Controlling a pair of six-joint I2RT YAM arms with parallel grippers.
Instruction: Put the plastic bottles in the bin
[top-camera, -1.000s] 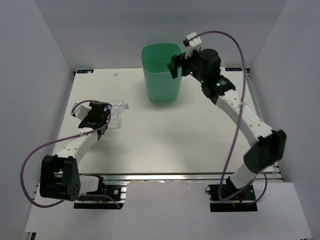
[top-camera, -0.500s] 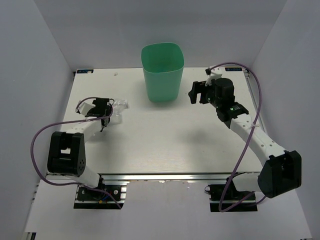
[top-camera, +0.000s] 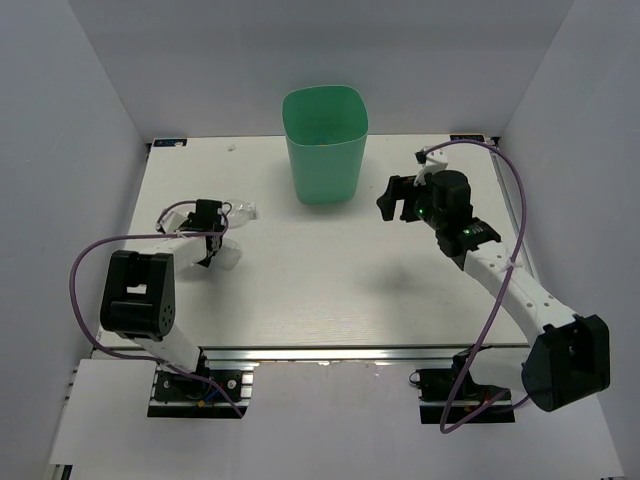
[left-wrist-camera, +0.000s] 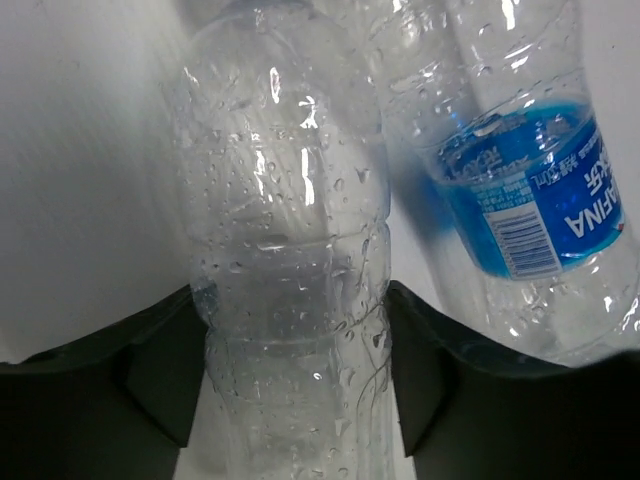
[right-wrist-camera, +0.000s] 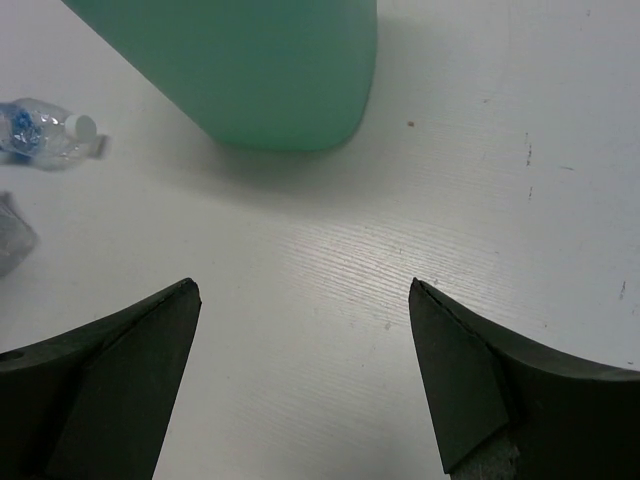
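White table (top-camera: 330, 290), plain grey walls (top-camera: 80, 90)

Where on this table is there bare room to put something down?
The wide patch between the bin and the near edge, flanked by both arms, looks bare. So does the strip right of the right gripper. The left side is crowded: two bottles lie around the left gripper.

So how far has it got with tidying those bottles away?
Whether any are in the mint-green bin can't be seen. In hand: the left gripper has its fingers either side of a clear unlabelled bottle. Left to do: the blue-labelled bottle beside it lies on the table, while the right gripper is open and empty near the bin.
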